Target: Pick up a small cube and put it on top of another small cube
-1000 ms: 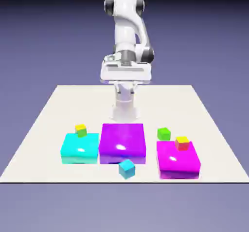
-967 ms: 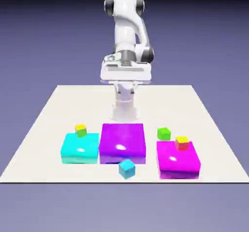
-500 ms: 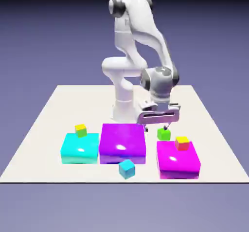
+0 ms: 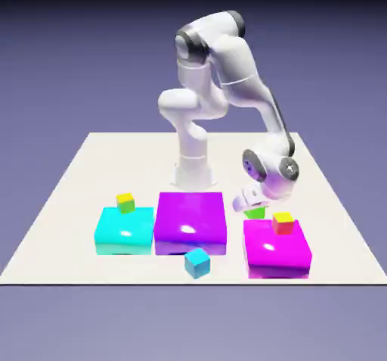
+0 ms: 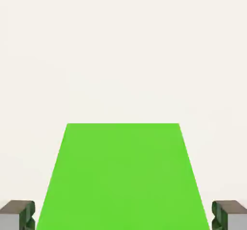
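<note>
Green cube (image 5: pixel 123 176): small, bright, flat-shaded, sitting on the table (image 4: pixel 68 200). Mostly hidden behind the gripper (image 4: pixel 254 204) in the exterior view. Jaws close against its two sides.

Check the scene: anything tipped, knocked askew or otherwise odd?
Nothing stands out. The cyan cube sits slightly rotated on the table, nothing more. The gripper is down around the green cube, fingertips flanking it.

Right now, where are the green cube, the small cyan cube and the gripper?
green cube (image 5: pixel 123 176), hand view, top face.
small cyan cube (image 4: pixel 197 262), exterior view, front face.
gripper (image 5: pixel 123 215), hand view, midway between its fingertips.
</note>
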